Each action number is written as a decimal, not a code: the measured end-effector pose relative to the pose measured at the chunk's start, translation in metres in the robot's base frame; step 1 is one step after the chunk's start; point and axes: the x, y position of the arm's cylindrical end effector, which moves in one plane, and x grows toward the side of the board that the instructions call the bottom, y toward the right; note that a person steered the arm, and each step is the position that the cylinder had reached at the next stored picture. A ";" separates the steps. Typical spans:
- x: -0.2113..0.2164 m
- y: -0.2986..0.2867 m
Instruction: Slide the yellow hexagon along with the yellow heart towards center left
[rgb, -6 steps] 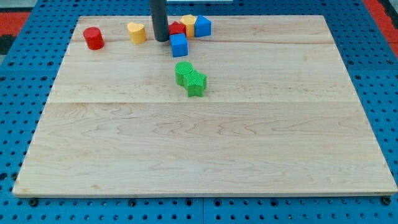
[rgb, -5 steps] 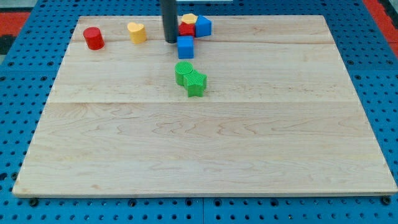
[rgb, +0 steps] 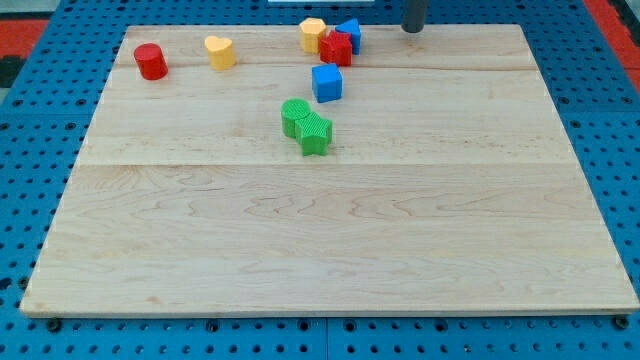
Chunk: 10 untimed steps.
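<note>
Sitting near the top edge of the worktop (rgb: 560, 200), the yellow hexagon (rgb: 313, 34) lies about midway along that edge, touching a red block (rgb: 336, 48) on its right side. The yellow heart (rgb: 219, 51) lies well apart from it, further toward the top left corner. That makes two yellow blocks.

Two red blocks show: the one beside the hexagon, whose shape is hard to tell, and a red cylinder (rgb: 151, 61) close to the top left corner. Two blue blocks show: one (rgb: 350, 32) tucked behind the red block at the top edge, and a blue cube (rgb: 327, 82) just below that cluster, standing apart from it. Two green blocks (rgb: 307, 125) lie touching each other a little above the middle of the worktop.

My tip (rgb: 413, 29) is at the top edge, right of the cluster, touching no block. The arm has no jaws, only the rod.
</note>
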 end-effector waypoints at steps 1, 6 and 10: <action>0.002 -0.059; 0.002 -0.177; 0.091 -0.274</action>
